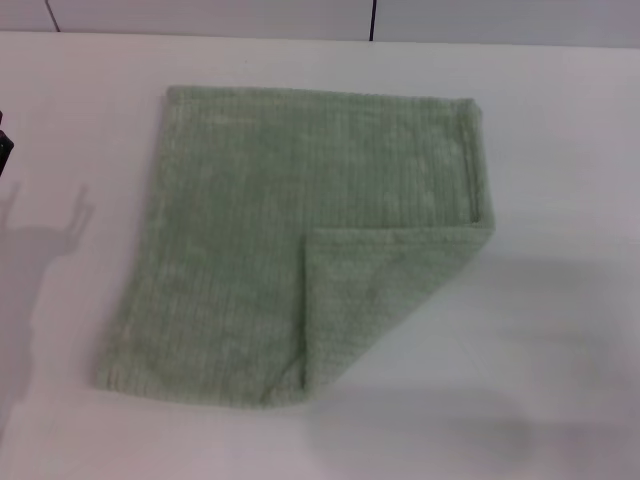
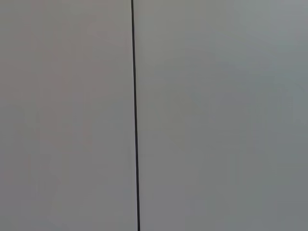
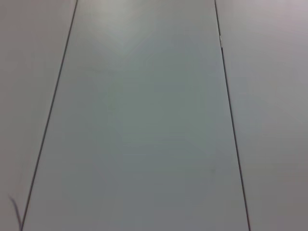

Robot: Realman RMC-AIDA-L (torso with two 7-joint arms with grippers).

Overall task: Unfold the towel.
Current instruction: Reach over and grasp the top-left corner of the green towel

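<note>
The pale sage-green towel (image 1: 250,230) lies flat on the white table (image 1: 560,140) in the middle of the head view. Its near right corner is folded over onto the towel as a triangular flap (image 1: 385,290), with the fold running from the near edge up to the right edge. A dark sliver of my left gripper (image 1: 4,150) shows at the far left edge, well apart from the towel, and casts a shadow on the table. My right gripper is out of view. Neither wrist view shows the towel.
Pale wall panels with a dark seam (image 1: 372,20) run behind the table's far edge. The left wrist view shows a grey panel with one dark seam (image 2: 135,120). The right wrist view shows grey panels with two seams (image 3: 231,120).
</note>
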